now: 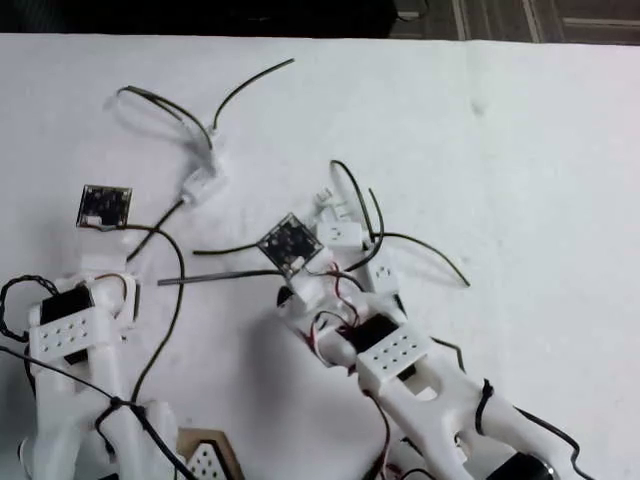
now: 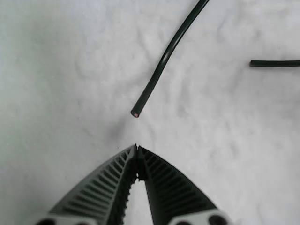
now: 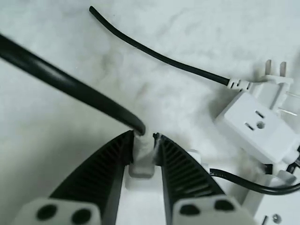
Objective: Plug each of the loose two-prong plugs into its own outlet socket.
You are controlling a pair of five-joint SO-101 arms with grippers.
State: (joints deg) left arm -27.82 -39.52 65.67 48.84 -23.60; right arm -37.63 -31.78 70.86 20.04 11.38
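Near the outlet socket [image 3: 258,124], the right gripper [image 3: 144,137] pinches a plug [image 3: 140,165] by its body, likely light and rigid on a limp cord [image 3: 70,84], while the left gripper [image 2: 137,152] is pressed together, empty.

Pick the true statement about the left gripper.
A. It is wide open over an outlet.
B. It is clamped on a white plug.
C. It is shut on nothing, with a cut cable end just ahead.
C: the left gripper has its fingertips together with nothing between them, and the cable end lies on the table apart from them.
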